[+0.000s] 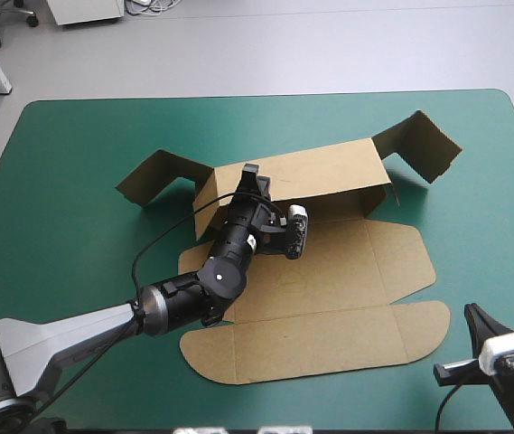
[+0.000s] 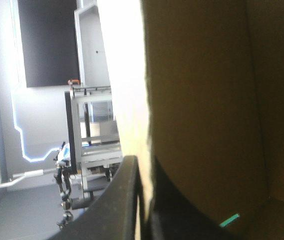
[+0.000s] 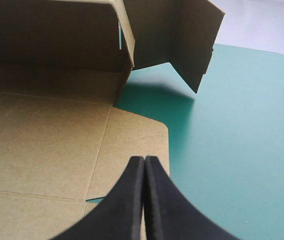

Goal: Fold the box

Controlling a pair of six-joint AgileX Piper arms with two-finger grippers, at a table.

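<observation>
Box [image 1: 329, 262]: mid-desk [image 1: 67, 145]. Far wall raised, end flaps splayed, front panels and lid flat; you have most folds left, by the look.
Your left tool [image 1: 253, 179]: clamped on that wall's top edge.
Your right tool [image 3: 144, 162]: pressed together, empty, by the box's near right corner.

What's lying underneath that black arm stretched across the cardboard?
Flat panels of the box lie beneath the left arm, on the teal-green cover. The left gripper pinches the raised wall. The board directly under the arm is hidden.
</observation>
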